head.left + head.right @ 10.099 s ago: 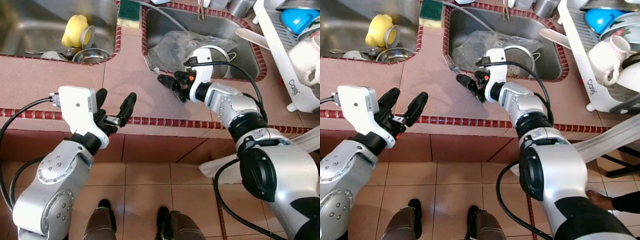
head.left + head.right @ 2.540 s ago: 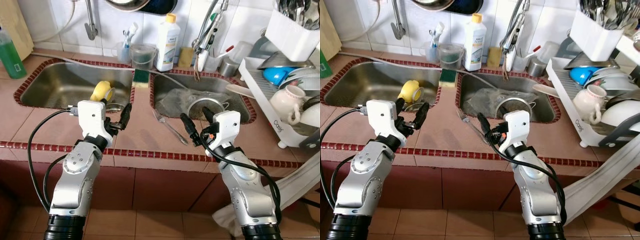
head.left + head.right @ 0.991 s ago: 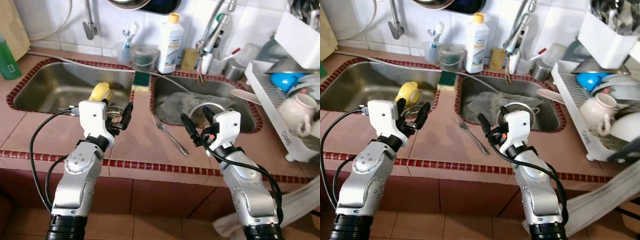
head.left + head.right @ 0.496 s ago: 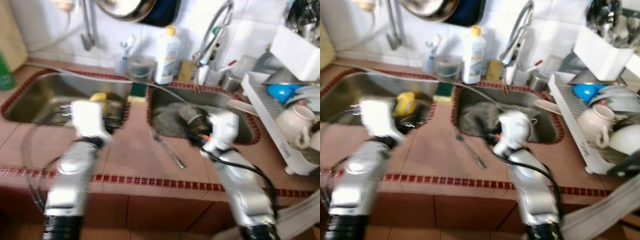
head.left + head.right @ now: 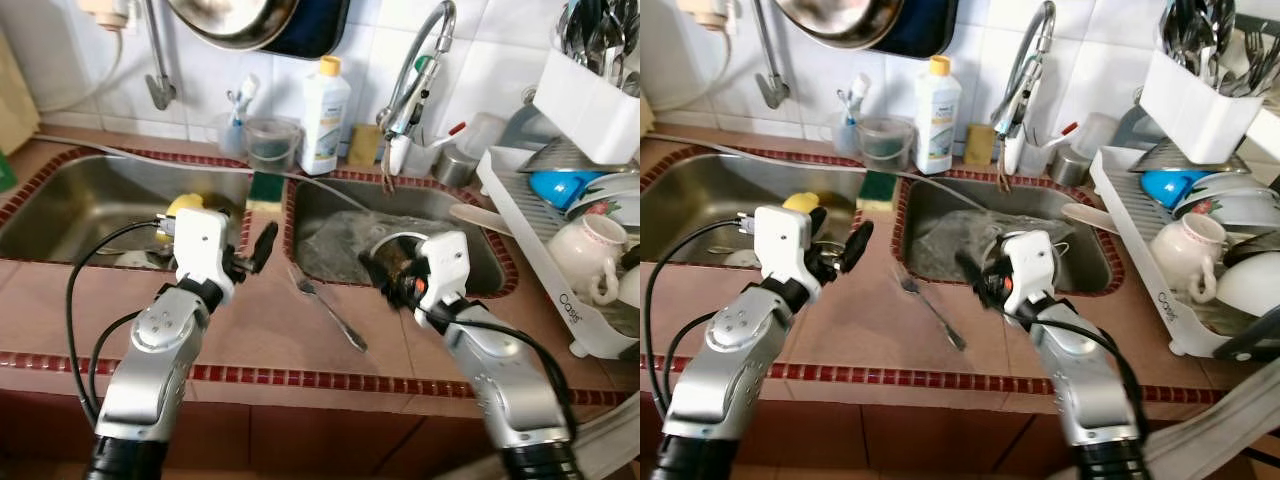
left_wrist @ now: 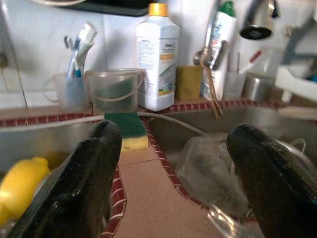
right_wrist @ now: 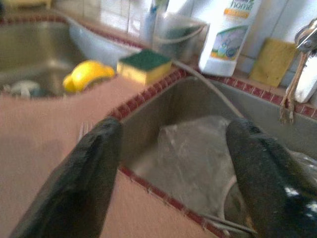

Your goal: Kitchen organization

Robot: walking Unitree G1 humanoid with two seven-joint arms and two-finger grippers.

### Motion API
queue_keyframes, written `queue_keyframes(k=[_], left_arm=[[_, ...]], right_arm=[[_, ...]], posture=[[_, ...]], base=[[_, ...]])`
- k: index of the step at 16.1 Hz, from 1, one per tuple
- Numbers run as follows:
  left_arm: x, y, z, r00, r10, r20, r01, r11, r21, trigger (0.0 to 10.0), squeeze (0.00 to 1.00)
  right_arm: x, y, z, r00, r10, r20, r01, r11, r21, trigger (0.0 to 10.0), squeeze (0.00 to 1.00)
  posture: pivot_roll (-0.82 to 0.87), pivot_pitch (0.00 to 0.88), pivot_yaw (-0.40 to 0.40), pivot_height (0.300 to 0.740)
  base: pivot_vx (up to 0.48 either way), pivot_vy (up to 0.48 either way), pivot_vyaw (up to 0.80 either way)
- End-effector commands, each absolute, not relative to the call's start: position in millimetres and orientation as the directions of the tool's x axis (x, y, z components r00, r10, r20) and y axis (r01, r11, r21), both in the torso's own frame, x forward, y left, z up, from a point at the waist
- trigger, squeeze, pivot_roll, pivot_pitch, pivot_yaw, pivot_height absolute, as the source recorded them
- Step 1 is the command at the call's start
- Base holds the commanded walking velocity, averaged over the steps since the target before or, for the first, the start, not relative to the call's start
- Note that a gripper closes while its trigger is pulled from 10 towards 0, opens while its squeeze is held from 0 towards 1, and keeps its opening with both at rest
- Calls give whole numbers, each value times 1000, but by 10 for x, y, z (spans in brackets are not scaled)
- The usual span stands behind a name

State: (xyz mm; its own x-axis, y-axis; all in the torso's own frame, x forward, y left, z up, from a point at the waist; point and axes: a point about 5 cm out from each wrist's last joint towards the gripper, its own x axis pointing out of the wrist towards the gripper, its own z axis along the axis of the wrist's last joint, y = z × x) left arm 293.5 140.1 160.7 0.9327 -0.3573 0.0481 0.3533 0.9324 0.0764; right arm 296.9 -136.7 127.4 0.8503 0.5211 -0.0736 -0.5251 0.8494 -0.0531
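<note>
Both arms have lifted from the front edge toward the two sinks, and the head camera has risen with them, so taps and wall now show.

Left to right: the left sink (image 5: 70, 205) holds a yellow cup (image 5: 183, 204) on its side among dishes. Over its near rim hovers the left gripper (image 5: 252, 257), fingers (image 6: 96, 163) spread wide and holding nothing. At 12 o'clock from it a green-and-yellow sponge (image 5: 266, 190) sits on the divider between the basins. On the surface (image 5: 260, 330) between the arms lies a fork (image 5: 328, 312), tines toward the sinks, handle running toward 5 o'clock. The right gripper (image 5: 980, 275) hangs at the near edge of the right sink (image 5: 470, 245), fingers (image 7: 94, 163) likewise parted and empty, above a crumpled plastic bag (image 5: 335, 240) and a metal strainer in the basin. At 3 o'clock stands a white dish rack (image 5: 580, 290) with a teacup (image 5: 585, 245), plates and a blue bowl; a cutlery holder (image 5: 590, 85) sits behind it.

The fork looks the likeliest thing to tidy, apparently bound for the rack. To take it well, the right gripper should come down across the handle's middle, fingers straddling it, pressing close to the tile since the fork lies flat and thin.

Pinkish tile edged in dark red covers the counter. Along the white-tiled wall at 12 o'clock stand a toothbrush cup (image 5: 240, 130), a clear tub (image 5: 272, 145), a detergent bottle (image 5: 324, 115) and a curved tap (image 5: 420, 70); pans hang above.
</note>
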Motion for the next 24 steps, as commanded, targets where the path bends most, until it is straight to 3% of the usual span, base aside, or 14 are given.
queue_keyframes(k=[1,6,13,18,24], left_arm=[[2902,1306,1645,914,-402,57,394,912,111,10000,0],[2743,1164,1686,831,-556,-12,550,818,168,10000,0],[2667,1138,1792,813,-582,5,574,803,164,10000,0],[2631,1204,1768,842,-539,-6,535,835,128,10000,0],[2638,1205,1801,867,-499,7,495,861,119,10000,0]], right_arm=[[2979,-1409,1253,837,540,-87,-546,835,-67,10000,0],[3092,-1522,1094,764,619,-182,-634,773,-33,10000,0],[3435,-1514,1276,680,714,-169,-726,688,-15,10000,0],[3566,-1363,1270,674,723,-150,-720,689,84,10000,0],[3498,-961,1138,678,731,-79,-710,679,189,10000,0]], posture=[[2,0,-95,740],[25,6,-90,740],[49,17,-116,740],[71,35,-146,740],[85,33,-157,740]], base=[[0,0,0],[0,0,0],[0,0,0],[0,0,0],[0,0,0]])
